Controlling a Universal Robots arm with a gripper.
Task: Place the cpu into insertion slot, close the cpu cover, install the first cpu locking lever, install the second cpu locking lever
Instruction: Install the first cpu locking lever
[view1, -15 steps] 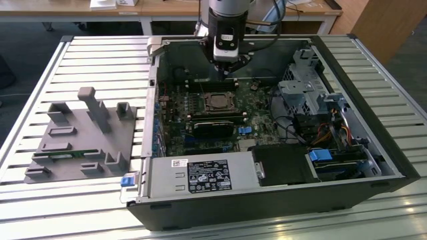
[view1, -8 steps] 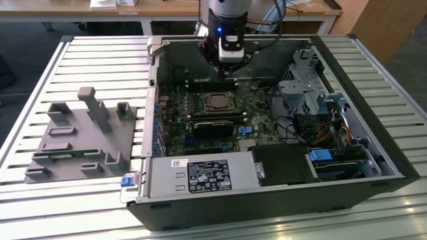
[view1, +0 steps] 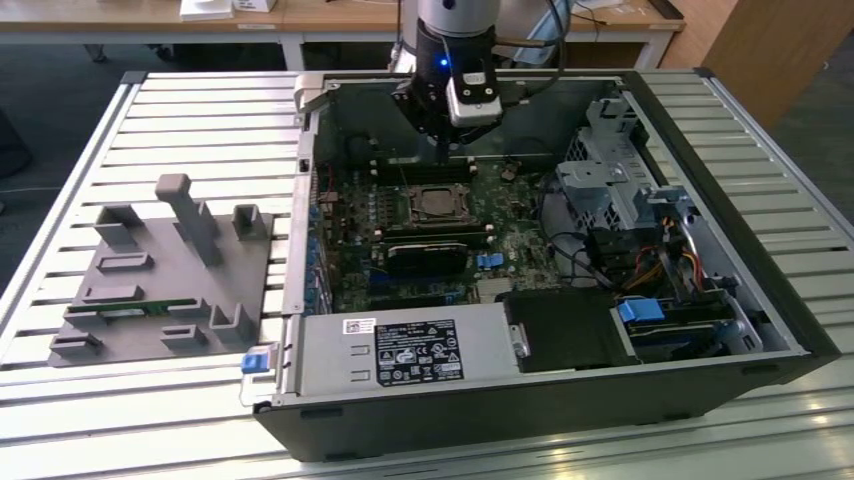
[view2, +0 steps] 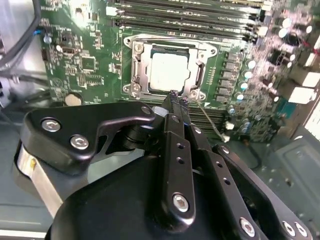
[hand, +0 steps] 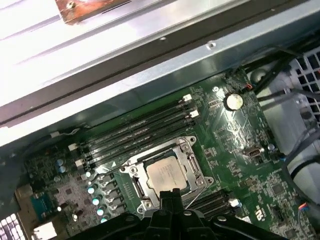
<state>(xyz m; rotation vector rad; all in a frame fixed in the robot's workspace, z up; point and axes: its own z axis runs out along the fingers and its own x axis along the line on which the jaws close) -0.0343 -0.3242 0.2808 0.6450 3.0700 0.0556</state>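
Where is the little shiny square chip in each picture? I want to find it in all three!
Exterior view: the cpu sits in the middle of the motherboard, just under the gripper.
Second wrist view: the cpu lies in the silvery-rimmed insertion slot, just beyond the gripper.
First wrist view: the cpu likewise lies just beyond the gripper.
Shared landmark: the long black slots beside it.

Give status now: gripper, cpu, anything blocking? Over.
Gripper shut, low at the edge of the insertion slot. Cpu seated, cpu cover down. One locking lever juts out beside it.
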